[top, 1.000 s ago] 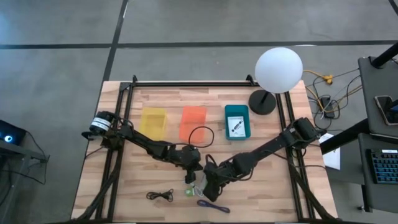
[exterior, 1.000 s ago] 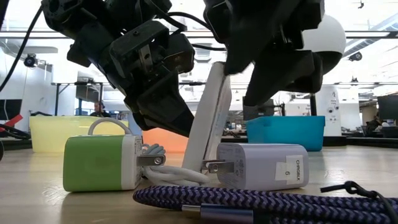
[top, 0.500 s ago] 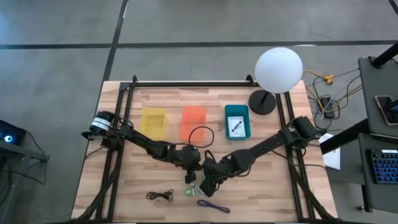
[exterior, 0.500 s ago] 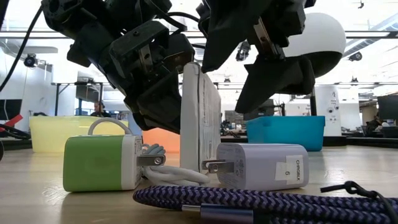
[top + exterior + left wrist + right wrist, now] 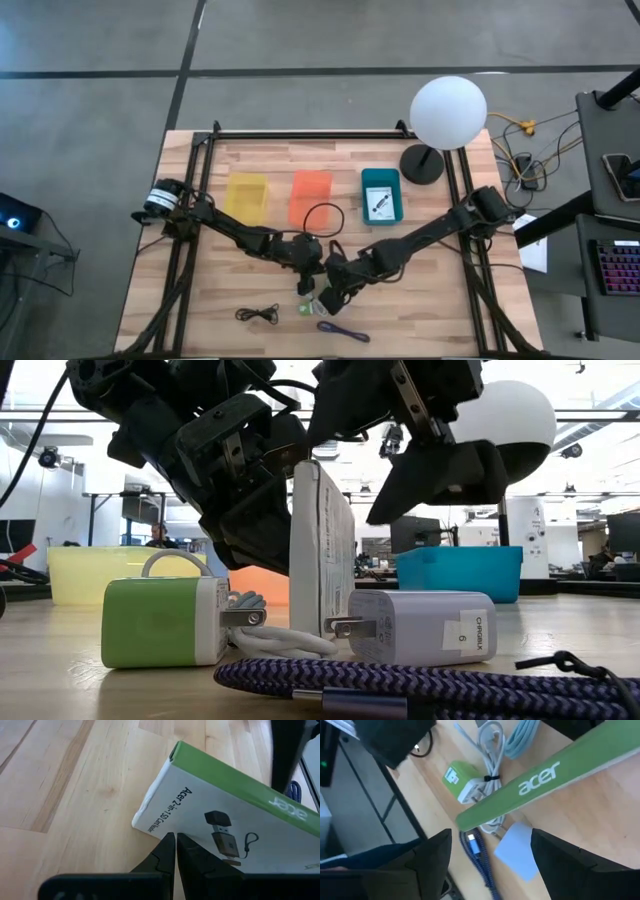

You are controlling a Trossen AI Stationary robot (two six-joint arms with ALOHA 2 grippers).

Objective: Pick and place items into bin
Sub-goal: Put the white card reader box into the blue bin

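Three bins sit in a row on the table [image 5: 400, 290]: yellow bin [image 5: 246, 196] and orange bin [image 5: 310, 194] look empty, teal bin [image 5: 381, 195] holds a white card. Nearer the front edge, the green-edged box [image 5: 322, 555] stands on edge, propped against the left gripper [image 5: 172, 851], whose fingers are pressed closed, likely to steady it. Right gripper [image 5: 490, 855] hovers above it, spread wide, holding nothing. Beside it lie a green charger [image 5: 165, 622], white charger [image 5: 425, 627] and purple cord [image 5: 400, 692].

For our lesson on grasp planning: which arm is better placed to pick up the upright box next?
Probably the right. The right gripper is open above the green edge of the box; the left gripper is shut, its tips at the box's white face.
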